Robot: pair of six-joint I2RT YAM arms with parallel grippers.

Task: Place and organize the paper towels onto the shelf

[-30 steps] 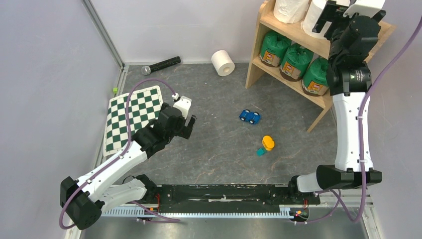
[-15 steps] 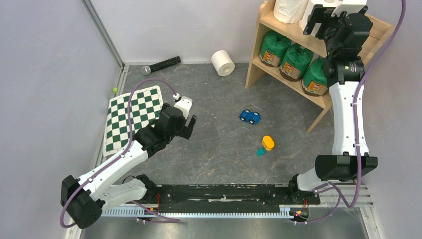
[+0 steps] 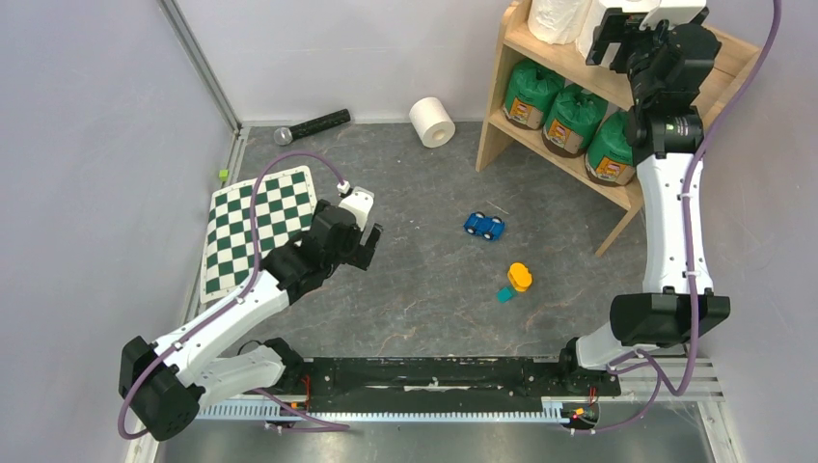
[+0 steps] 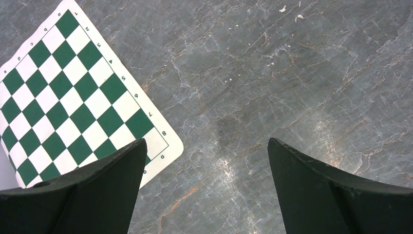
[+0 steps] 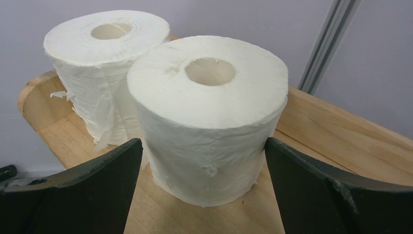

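Step in hand: release on the top tier of the shelf [image 5: 341, 141]. The right fingers [image 5: 316, 190] are fully spread and grip nothing. A bare roll [image 5: 209, 117] stands upright just ahead, between them, with a second roll [image 5: 97, 63] beyond to their left. The left fingers [image 4: 97, 190] are spread wide and empty over the surface [image 4: 292, 73]. Next move: fetch the loose roll [image 3: 431, 122], which lies well apart from both.

Grey marble-veined desk [image 3: 424, 299], pale lilac wall panels [image 3: 87, 145] at nine, twelve and three o'clock, aluminium corner post [image 3: 198, 63] at eleven o'clock, soft even light, faint shadows
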